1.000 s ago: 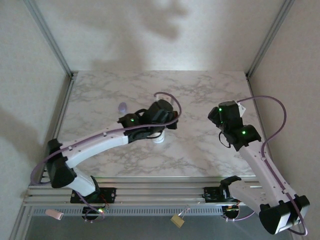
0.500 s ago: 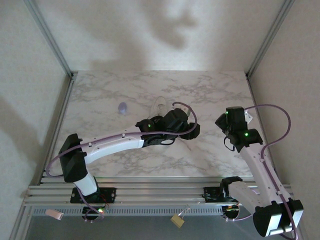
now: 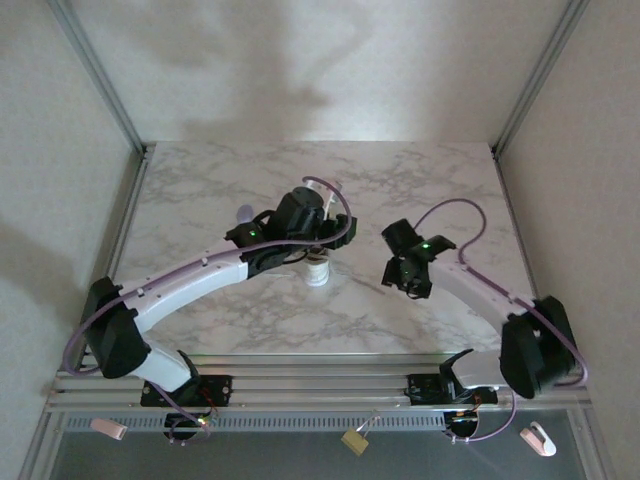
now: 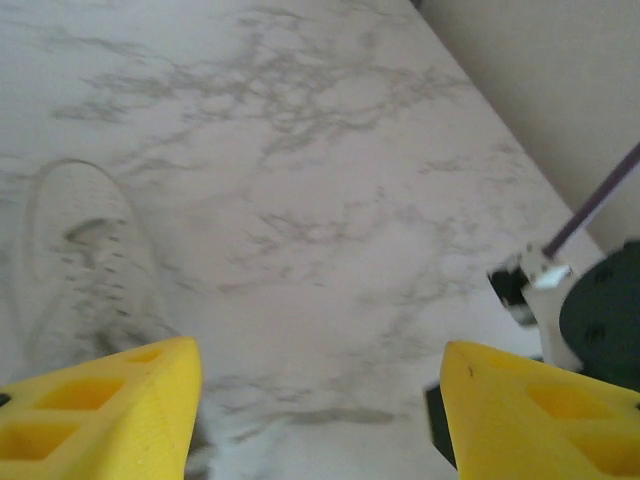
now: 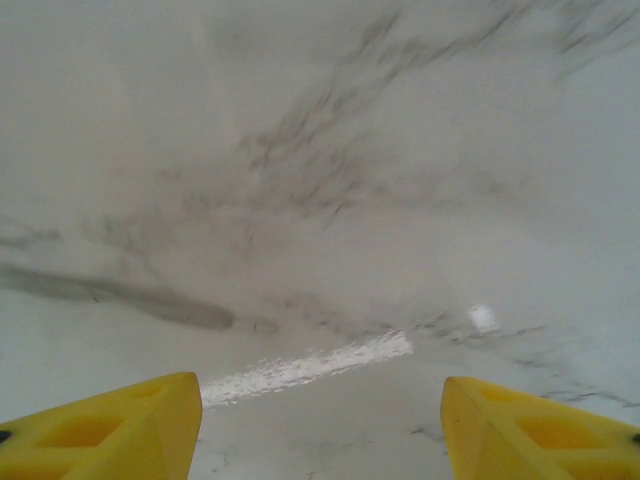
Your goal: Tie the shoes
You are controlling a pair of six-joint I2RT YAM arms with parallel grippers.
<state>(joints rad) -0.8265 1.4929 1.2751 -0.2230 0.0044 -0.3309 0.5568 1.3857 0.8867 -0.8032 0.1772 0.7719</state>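
Sneaker (image 4: 85,255) lies beside the wide-spread left hand (image 4: 320,400).

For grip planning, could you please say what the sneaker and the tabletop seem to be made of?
The sneaker: matte white with small dark dots like perforations, probably synthetic leather, though the view is blurred. The tabletop: smooth white with grey veining, marble-look, possibly laminate.

**A:** Where is the top camera sitting?

**B:** It is hanging above and behind the 2 arm bases (image 3: 190,385), looking down on the whole desk (image 3: 200,180) from afar.

**A:** And the wrist ones?

**B:** The left is peering past the left pincer (image 4: 320,410) across the desk, fairly near, sharing the sneaker (image 4: 85,260) and the right arm (image 4: 600,320) with the top view. The right is looking past the right pincer (image 5: 320,420), sitting very close to the desk surface.
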